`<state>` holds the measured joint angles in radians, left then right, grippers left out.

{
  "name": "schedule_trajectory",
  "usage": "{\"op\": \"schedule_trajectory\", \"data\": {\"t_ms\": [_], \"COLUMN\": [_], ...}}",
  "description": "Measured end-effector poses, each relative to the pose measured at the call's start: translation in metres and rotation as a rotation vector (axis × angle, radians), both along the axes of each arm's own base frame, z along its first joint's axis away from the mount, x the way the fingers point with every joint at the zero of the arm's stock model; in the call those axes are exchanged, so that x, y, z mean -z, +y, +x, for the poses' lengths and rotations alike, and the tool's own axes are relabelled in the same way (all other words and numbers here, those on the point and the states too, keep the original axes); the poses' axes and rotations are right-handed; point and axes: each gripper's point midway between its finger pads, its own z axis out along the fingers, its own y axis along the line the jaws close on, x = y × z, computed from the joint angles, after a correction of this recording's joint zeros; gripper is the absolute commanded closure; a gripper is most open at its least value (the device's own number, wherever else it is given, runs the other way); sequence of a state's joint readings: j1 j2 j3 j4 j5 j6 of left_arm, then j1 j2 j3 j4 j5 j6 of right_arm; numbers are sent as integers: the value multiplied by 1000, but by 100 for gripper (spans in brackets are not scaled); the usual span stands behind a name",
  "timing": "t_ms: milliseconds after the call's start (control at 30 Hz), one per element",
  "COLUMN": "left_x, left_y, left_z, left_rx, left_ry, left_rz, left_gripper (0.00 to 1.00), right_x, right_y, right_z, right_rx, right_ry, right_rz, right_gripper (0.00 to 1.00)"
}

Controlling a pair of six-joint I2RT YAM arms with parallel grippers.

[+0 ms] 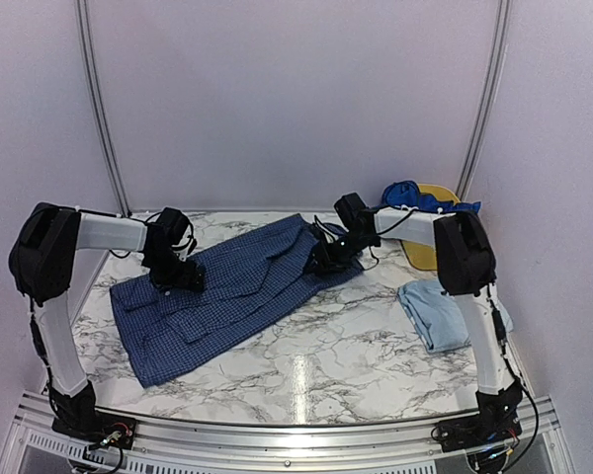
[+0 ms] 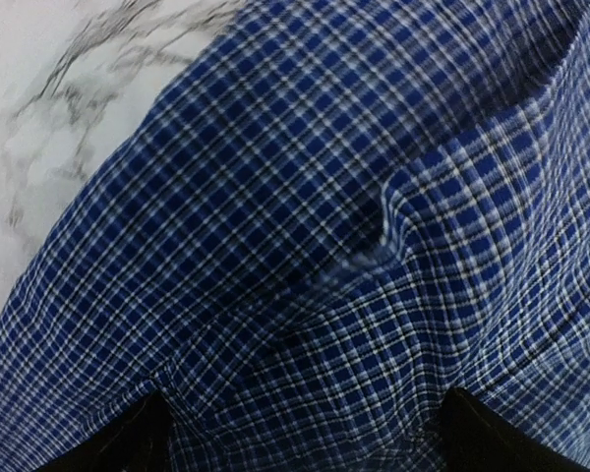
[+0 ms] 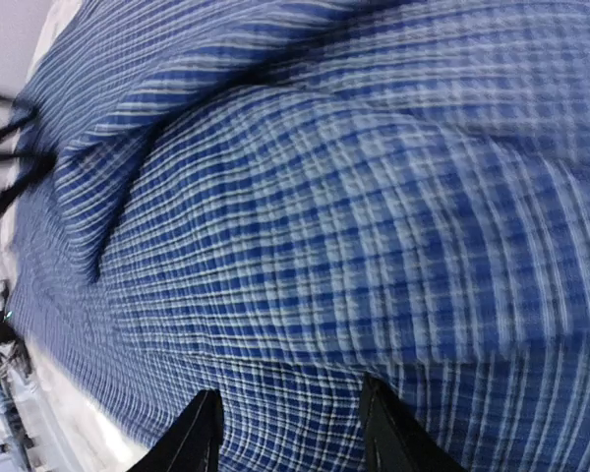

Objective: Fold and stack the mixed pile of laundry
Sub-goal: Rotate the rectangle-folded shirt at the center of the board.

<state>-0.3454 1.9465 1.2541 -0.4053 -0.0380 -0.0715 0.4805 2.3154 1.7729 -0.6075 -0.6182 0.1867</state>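
Observation:
The navy-and-white check shirt (image 1: 227,296) lies spread flat on the marble table, left of centre. My left gripper (image 1: 183,276) is low over its left part, open, with the fingertips (image 2: 128,442) far apart on the cloth (image 2: 305,246). My right gripper (image 1: 326,259) is at the shirt's far right end. Its fingers (image 3: 192,438) stand apart with checked cloth (image 3: 305,246) between and under them, nothing pinched. A pale sky-blue T-shirt (image 1: 440,311) lies folded at the right. A bright royal-blue piece (image 1: 410,195) sits bunched at the back right.
A small yellow basket (image 1: 430,247) stands at the back right, behind my right arm, with the royal-blue piece at its far rim. Bare marble (image 1: 326,355) shows in front of the shirt. White walls close the table in at the back and both sides.

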Motion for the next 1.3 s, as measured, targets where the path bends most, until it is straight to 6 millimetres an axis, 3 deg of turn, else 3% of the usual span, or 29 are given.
{"op": "schedule_trajectory", "data": {"t_ms": [100,167,233,300,367,467,533,633,733,833,933,1000,1133,1300], "left_x": [0,-1,-5,-18,-42,-100,-130,-146,-126,-90,-67,-56,-45,-15], "left_y": [6,-2,-14,-18,-12,-3,-1,-5,-14,-19,-23,-25,-24,-24], "left_z": [-20,-41,-67,-85,-84,-61,-44,-20,-3,2,2,1,-7,-40], "left_rx": [-41,-33,-24,-36,-76,-152,-184,-186,-163,-138,-114,-103,-102,-95], "left_ry": [16,25,44,39,-16,-186,-270,-312,-272,-192,-135,-109,-74,46], "left_rz": [4,20,21,6,-13,-50,-76,-93,-77,-47,-33,-30,-40,-76], "left_gripper": [1,1,1,1,1,1,1,1,1,1,1,1,1,4], "right_x": [-3,-7,-9,-14,-22,-53,-81,-98,-82,-44,-2,0,4,4], "right_y": [16,19,13,2,-12,-21,-14,10,40,59,59,52,17,-32], "right_z": [79,116,131,129,110,84,76,60,37,17,5,11,34,92], "right_rx": [26,62,96,120,135,150,146,109,57,24,21,31,85,180], "right_ry": [-161,-247,-285,-285,-255,-237,-261,-270,-221,-139,-57,-54,-69,-127], "right_rz": [-14,-31,-55,-75,-87,-53,4,76,100,84,42,54,46,16], "right_gripper": [49,49,49,49,50,51,52,54,56,57,59,61,63,64]}}
